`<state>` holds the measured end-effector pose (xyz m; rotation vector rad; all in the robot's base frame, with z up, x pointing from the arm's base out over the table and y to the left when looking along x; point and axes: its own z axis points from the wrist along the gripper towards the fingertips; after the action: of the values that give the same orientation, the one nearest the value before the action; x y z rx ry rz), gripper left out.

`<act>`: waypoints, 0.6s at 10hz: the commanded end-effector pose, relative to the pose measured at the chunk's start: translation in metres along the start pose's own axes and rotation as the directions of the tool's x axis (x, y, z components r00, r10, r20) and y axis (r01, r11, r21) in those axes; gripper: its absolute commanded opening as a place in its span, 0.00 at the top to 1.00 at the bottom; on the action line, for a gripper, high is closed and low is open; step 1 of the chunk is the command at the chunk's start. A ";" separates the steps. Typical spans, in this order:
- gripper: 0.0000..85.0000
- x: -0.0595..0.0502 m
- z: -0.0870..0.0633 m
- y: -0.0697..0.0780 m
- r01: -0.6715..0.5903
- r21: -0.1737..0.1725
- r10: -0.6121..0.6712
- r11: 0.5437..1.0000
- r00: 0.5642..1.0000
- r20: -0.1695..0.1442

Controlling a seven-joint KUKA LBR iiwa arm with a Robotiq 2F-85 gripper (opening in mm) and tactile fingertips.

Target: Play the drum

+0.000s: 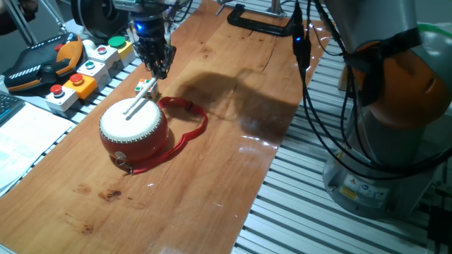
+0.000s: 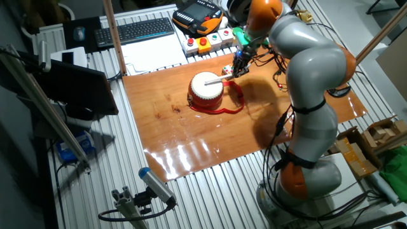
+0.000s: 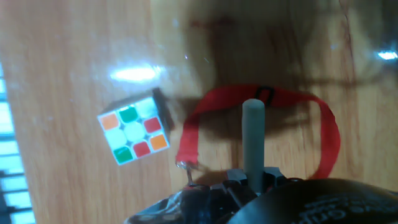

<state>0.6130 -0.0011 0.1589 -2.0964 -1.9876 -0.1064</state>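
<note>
A glossy wooden desk [image 1: 212, 176] sits over a ribbed metal frame. On it rests the drum [image 1: 133, 130], its red strap [image 1: 189, 121] looped flat on the wood beside it. A small colour cube [image 3: 134, 130] lies just beside the strap.

robotics lab | button box [image 1: 85, 67] | teach pendant [image 2: 197, 16] | aluminium-profile frame [image 2: 210, 191]
</note>
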 end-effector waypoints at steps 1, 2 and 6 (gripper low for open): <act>0.99 0.000 -0.001 0.000 0.016 0.002 -0.016 1.000 0.996 -0.089; 0.99 -0.001 -0.002 0.000 0.024 -0.009 -0.024 1.000 0.997 -0.071; 0.99 -0.005 -0.006 0.002 0.056 -0.081 -0.047 0.995 0.993 0.108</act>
<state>0.6152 -0.0071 0.1629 -2.1299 -2.1244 -0.1282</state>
